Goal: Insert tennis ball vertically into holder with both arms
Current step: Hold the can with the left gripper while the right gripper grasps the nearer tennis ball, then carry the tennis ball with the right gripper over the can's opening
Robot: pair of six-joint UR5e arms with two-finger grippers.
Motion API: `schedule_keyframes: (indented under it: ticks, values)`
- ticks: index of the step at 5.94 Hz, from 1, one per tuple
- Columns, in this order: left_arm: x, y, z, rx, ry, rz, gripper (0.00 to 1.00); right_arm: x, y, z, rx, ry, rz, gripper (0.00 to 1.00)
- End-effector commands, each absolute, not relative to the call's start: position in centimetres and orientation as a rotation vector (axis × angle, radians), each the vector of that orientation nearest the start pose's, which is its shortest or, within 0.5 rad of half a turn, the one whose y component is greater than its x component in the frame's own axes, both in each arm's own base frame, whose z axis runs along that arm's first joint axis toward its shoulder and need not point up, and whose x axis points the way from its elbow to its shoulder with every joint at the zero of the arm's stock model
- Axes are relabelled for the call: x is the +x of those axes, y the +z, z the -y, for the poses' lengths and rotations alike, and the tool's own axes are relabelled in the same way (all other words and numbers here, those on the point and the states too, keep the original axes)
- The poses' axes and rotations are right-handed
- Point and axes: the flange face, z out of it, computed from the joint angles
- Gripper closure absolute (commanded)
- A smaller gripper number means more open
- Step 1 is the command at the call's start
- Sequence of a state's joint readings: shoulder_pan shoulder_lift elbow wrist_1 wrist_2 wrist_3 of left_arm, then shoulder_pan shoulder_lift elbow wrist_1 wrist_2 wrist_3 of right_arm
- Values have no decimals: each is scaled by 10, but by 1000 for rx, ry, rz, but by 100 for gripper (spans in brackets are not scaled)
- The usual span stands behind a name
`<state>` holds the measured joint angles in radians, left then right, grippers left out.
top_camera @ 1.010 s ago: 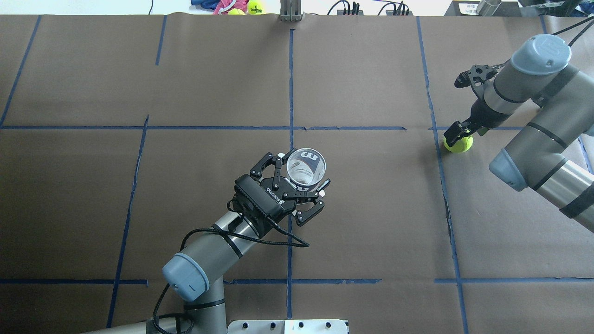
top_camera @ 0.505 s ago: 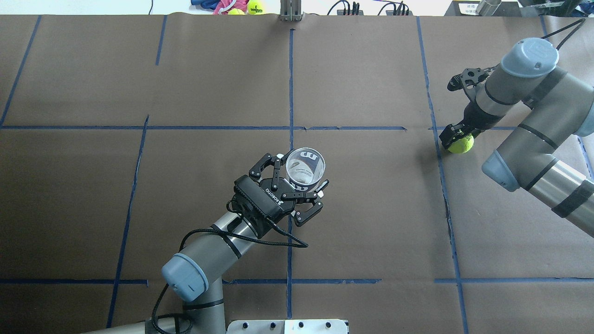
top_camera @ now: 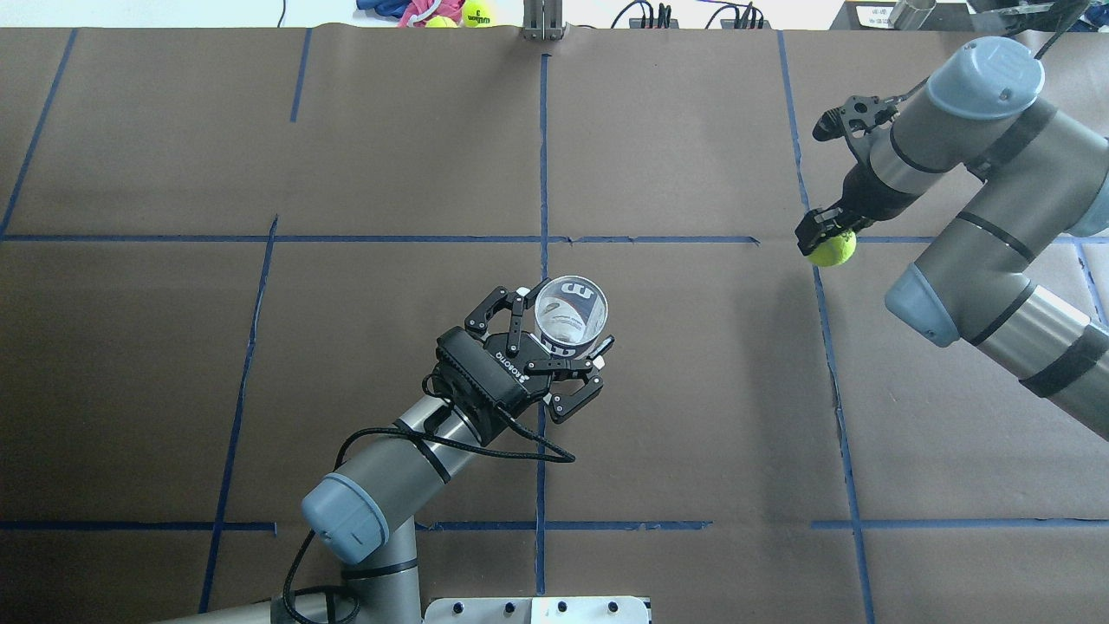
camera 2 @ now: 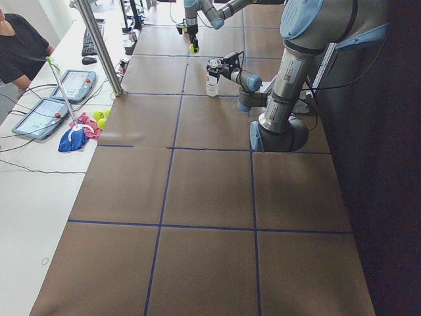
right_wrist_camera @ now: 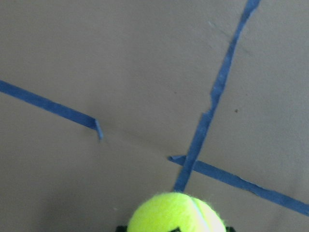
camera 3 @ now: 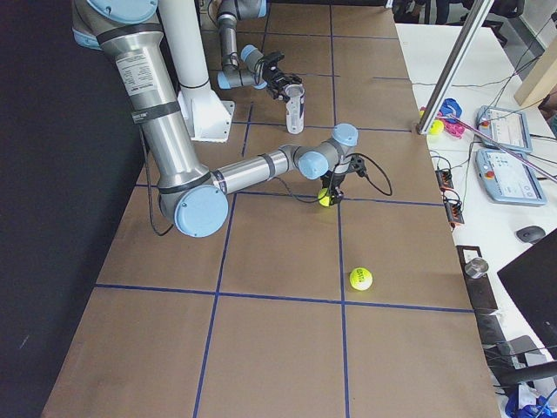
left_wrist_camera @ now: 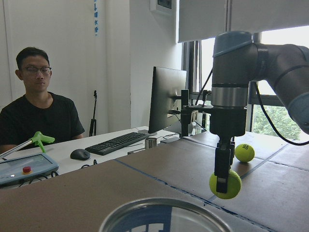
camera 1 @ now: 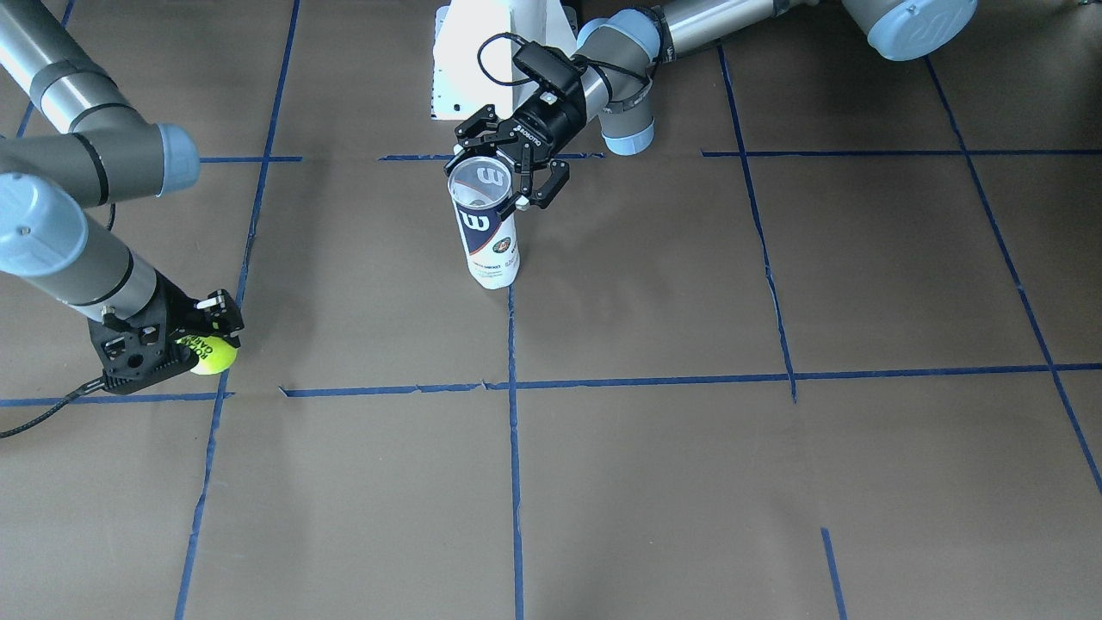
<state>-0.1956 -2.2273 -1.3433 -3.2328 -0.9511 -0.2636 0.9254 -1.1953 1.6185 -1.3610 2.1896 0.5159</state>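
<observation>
Since the can (top_camera: 571, 310) stands upright mid-table, left gripper (top_camera: 567, 321) open around it just under its rim (top_camera: 573, 277), tipping looks unlikely. At 2 o'clock from it, right gripper (top_camera: 827, 241) pinches the ball (top_camera: 835, 250), apparently airborne. Risk: ball fits tightly; off-centre descent catches rim, ball pops free.

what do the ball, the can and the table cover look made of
Tennis ball: fuzzy yellow-green felt, matte, nap visible at its edge. Holder: clear glossy plastic, see-through above the label; silvery rim, probably metal. Table cover: matte brown paper, seemingly, with blue tape lines.
</observation>
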Motion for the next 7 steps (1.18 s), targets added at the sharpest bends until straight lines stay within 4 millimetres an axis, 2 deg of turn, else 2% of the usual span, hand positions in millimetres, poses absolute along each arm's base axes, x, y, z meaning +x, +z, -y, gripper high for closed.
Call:
schedule_keyframes:
  ticks: [1,2,3,4,5,6,7]
  values:
    - [588,211,311,1598,69,-1179,0,-318,300,528,194,-177,1000,100]
    - [588,211,311,1598,69,-1179,0,-329,245,501,167,-100,1084,100]
    - [588,213,312,1597,70,-1175,0,-350,193,484,127,-30,1159,100]
    - [588,213,312,1598,71,-1174,0,-366,160,467,116,5,1199,100]
    - [588,212,312,1598,68,-1178,1,-380,142,454,124,18,1216,100]
    - [588,212,312,1599,65,-1181,1,-392,134,446,126,26,1222,100]
    - [588,212,312,1599,65,-1181,3,-407,129,428,134,20,1225,99]
